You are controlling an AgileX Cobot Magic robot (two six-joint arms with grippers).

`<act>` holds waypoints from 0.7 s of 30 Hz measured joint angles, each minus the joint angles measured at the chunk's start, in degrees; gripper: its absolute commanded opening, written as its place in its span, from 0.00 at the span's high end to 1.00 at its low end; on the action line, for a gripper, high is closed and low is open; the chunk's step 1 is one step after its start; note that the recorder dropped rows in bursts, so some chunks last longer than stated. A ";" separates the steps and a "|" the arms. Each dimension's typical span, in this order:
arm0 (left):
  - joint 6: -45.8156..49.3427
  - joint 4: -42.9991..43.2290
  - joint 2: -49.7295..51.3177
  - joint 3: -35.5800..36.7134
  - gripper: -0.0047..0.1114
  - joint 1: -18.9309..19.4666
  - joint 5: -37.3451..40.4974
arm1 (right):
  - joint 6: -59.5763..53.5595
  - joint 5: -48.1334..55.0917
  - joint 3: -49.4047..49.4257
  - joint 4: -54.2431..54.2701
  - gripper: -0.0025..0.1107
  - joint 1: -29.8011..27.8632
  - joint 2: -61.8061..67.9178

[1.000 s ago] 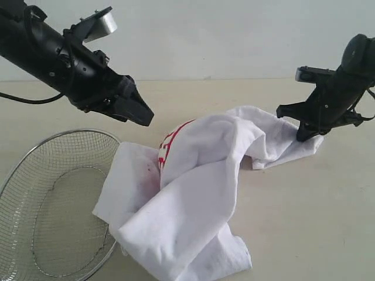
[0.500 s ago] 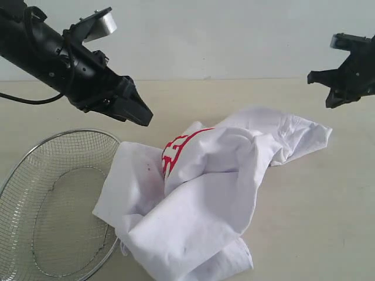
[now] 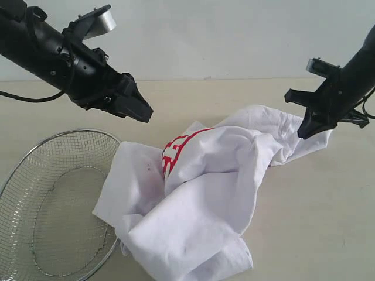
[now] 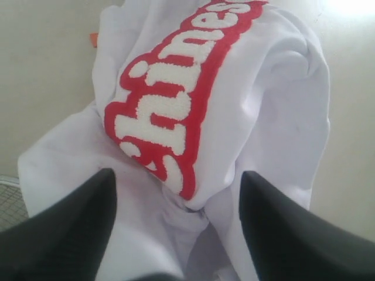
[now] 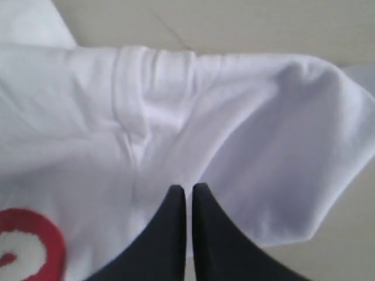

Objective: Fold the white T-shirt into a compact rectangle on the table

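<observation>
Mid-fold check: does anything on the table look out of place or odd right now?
Yes. The white T-shirt is bunched in a crumpled heap rather than spread flat, with the red lettering half buried in folds. Its near-left edge lies over the rim of the wire basket, which could catch the cloth when it is pulled.

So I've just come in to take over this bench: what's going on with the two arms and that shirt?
Two robot arms are working on a white T-shirt that needs folding. It lies in a crumpled heap on the table, its red lettering showing, beside a wire basket. The left claw hangs open above the lettering, holding nothing. The right claw is shut, its tip down at the shirt's edge on that side; no cloth shows between its fingers. No fold is made yet.
</observation>
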 measured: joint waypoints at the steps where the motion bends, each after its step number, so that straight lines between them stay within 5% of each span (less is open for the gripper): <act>1: 0.00 0.00 0.00 0.00 0.47 0.00 0.00 | 0.00 -1.11 0.79 -0.29 0.98 0.00 -0.14; 21: -0.44 -1.27 0.00 0.00 0.47 0.00 0.11 | 9.65 -9.94 2.16 -18.02 0.98 0.49 1.43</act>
